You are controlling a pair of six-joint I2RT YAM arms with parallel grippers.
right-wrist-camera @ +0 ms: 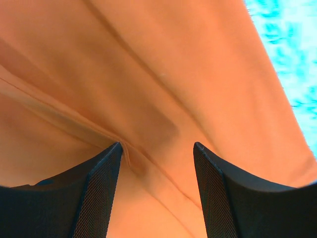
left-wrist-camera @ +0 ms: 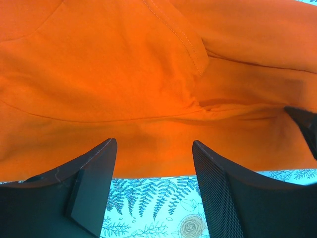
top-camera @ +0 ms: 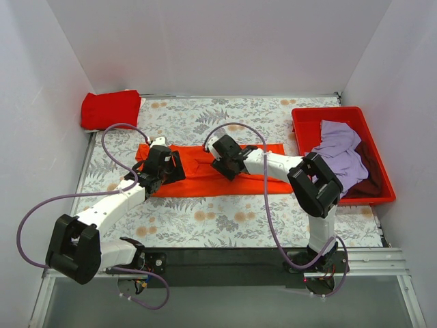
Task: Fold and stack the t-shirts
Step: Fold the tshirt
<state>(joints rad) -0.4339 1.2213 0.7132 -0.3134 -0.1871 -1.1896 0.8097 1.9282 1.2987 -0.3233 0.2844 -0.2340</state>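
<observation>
A bright orange t-shirt (top-camera: 201, 179) lies folded into a long band across the middle of the table. My left gripper (top-camera: 164, 167) is open over its left end; in the left wrist view the jaws (left-wrist-camera: 154, 158) stand apart at the shirt's near hem (left-wrist-camera: 148, 114). My right gripper (top-camera: 220, 156) is open over the shirt's middle, its tips resting on creased orange cloth (right-wrist-camera: 158, 99). A folded red t-shirt (top-camera: 110, 108) sits at the far left corner. A lavender t-shirt (top-camera: 340, 154) and a dark maroon one (top-camera: 372, 179) lie in the red bin.
The rigid red plastic bin (top-camera: 304, 119) stands at the right side. White walls close in the table on three sides. The floral tablecloth (top-camera: 218, 222) shows in front of the orange shirt.
</observation>
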